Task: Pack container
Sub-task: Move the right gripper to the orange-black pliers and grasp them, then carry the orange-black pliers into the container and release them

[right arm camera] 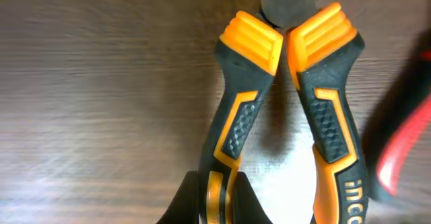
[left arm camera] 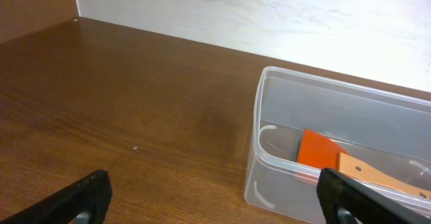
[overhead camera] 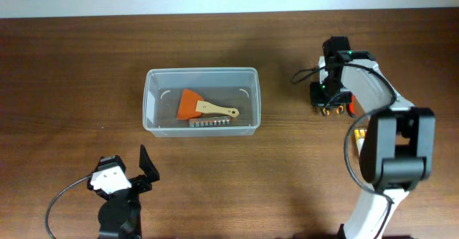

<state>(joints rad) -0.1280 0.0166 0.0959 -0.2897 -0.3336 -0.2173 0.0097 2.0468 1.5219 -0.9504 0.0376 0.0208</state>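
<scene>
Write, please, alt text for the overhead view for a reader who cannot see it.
A clear bin in the middle of a brown table holds an orange scraper and a grey metal strip. The right gripper is over orange-handled pliers; the left gripper is open, front left.

It looks like a robot laboratory bench rather than a home: a plain brown wooden table (overhead camera: pixel 72 88) against a bare white wall (left arm camera: pixel 269 15), a cabled robot arm (overhead camera: pixel 391 146) and a second arm (overhead camera: pixel 118 203) at its near edge, with workshop pliers (right arm camera: pixel 283 116) and a clear container (overhead camera: pixel 148 102) on it.
</scene>
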